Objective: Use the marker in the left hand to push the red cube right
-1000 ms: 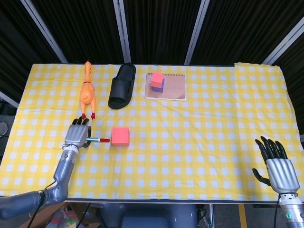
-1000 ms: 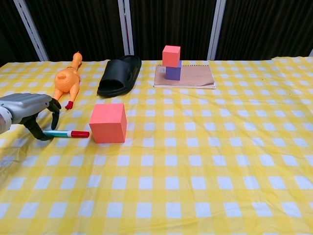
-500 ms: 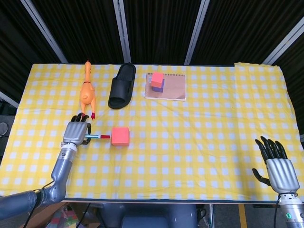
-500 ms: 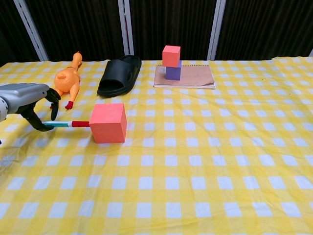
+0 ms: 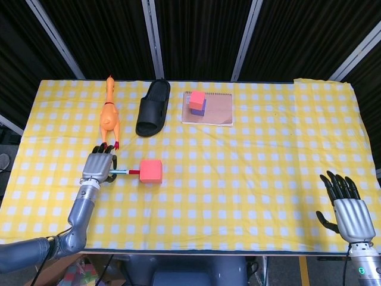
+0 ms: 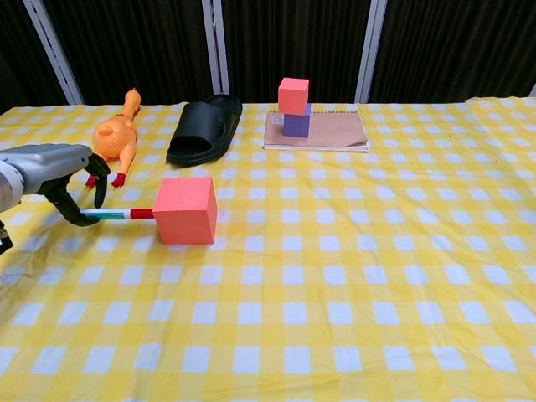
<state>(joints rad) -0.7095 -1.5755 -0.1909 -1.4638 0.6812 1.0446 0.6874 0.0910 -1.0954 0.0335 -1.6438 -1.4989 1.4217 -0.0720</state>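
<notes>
The red cube point(image 5: 151, 171) point(image 6: 185, 209) sits on the yellow checked cloth, left of centre. My left hand point(image 5: 98, 166) point(image 6: 59, 172) holds a marker point(image 5: 124, 173) point(image 6: 116, 214) with a teal barrel and red cap, lifted off the cloth and lying level. Its red tip touches the cube's left face. My right hand point(image 5: 346, 208) rests open at the near right corner, far from the cube; only the head view shows it.
A rubber chicken point(image 5: 109, 116) point(image 6: 115, 136) lies just behind my left hand. A black slipper point(image 5: 153, 107) point(image 6: 203, 128) sits further back. A notebook point(image 5: 218, 111) point(image 6: 327, 131) carries a small red cube stacked on a purple one point(image 5: 197, 102) point(image 6: 294, 106).
My left hand raised the marker off the cloth and brought its red tip against the cube's left face. The cube has not moved.
</notes>
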